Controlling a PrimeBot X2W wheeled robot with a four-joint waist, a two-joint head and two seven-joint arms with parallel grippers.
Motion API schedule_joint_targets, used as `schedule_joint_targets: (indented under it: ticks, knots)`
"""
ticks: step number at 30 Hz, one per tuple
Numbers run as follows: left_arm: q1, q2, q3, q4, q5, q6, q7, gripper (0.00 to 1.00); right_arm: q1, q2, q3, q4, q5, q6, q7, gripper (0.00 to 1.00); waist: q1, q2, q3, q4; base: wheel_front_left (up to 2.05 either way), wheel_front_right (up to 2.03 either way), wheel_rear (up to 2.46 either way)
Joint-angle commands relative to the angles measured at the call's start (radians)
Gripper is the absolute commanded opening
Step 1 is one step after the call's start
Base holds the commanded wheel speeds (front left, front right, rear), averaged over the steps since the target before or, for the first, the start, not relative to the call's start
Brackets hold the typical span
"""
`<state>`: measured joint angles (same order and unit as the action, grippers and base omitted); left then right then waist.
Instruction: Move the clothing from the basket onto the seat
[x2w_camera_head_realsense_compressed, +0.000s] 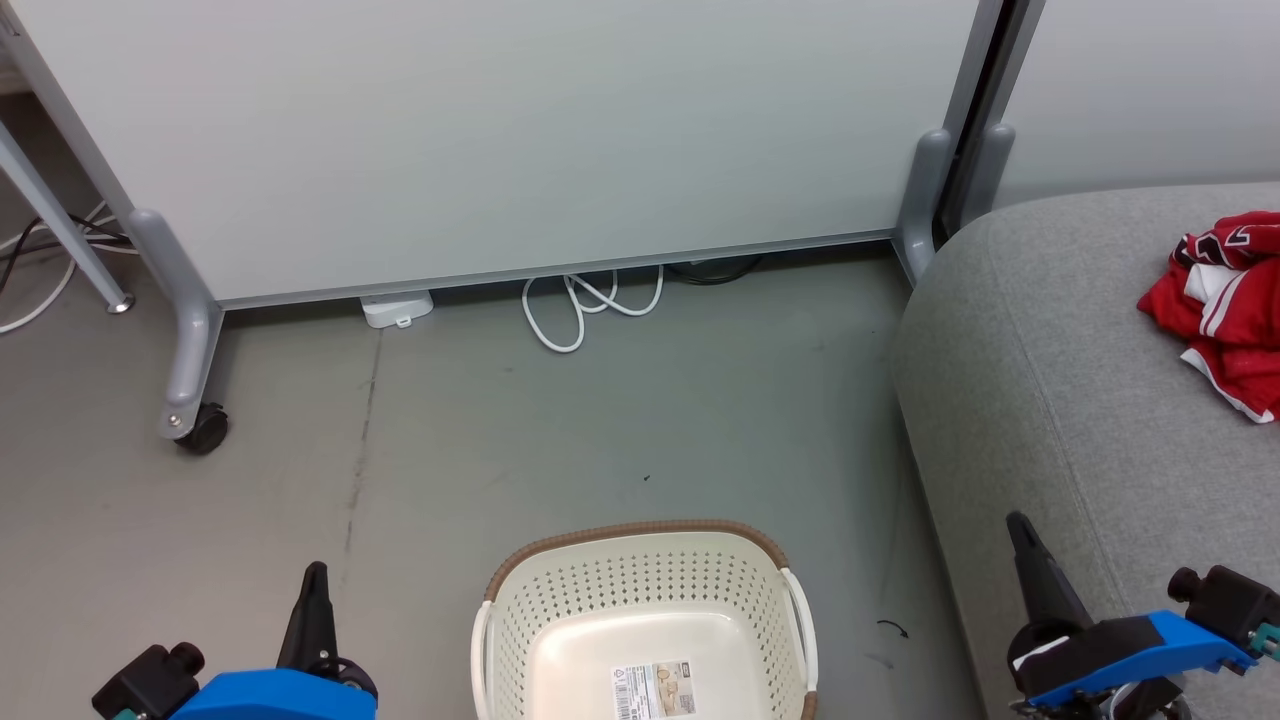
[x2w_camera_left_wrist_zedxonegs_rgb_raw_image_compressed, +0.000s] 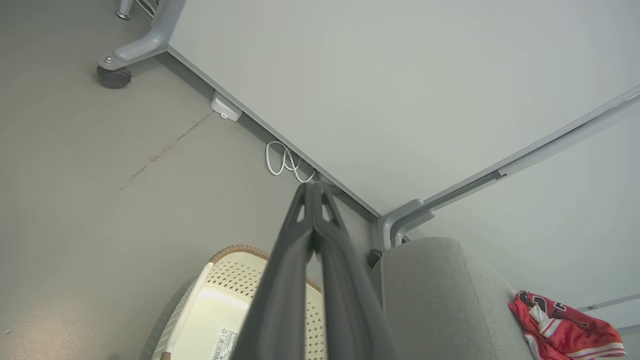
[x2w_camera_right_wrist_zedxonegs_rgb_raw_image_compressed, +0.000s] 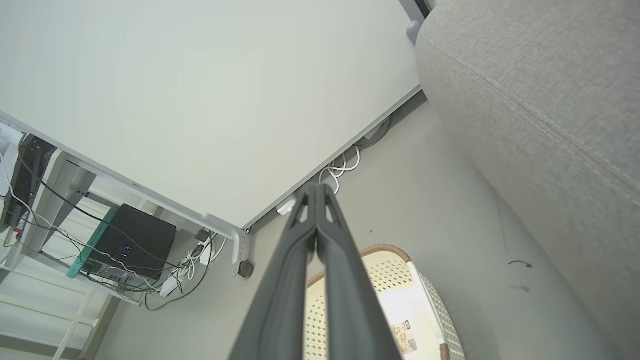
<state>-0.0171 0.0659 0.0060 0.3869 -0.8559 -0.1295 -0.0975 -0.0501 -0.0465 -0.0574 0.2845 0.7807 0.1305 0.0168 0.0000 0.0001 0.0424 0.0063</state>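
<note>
Both left fingers and right fingers are pressed together, empty; basket stands mouth-up, clothing bunched on seat.

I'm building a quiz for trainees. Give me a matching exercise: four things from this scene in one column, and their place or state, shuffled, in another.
1. basket
2. clothing
3. cable
4. left gripper

A. shut
B. lying on the seat
C. on the floor, nothing seen inside
D. coiled under the panel

Pairs: 1-C, 2-B, 3-D, 4-A
</note>
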Motion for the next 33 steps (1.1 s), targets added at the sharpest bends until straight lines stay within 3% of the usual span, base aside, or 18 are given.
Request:
schedule_joint_targets:
  ticks: [1, 33]
  knots:
    - [-0.027, 0.003, 0.009, -0.019, -0.030, -0.001, 0.007, 0.00, -0.027, -0.003, -0.005, -0.016, 0.033, 0.000, 0.004, 0.00, 0.0000, -0.0001, -0.001, 0.000, 0.00, 0.00, 0.00]
    - [-0.061, -0.005, 0.057, -0.078, -0.364, -0.001, 0.103, 0.00, -0.045, -0.004, -0.029, -0.029, 0.401, 0.000, 0.048, 0.00, 0.0000, -0.0001, -0.015, -0.002, 0.00, 0.00, 0.00]
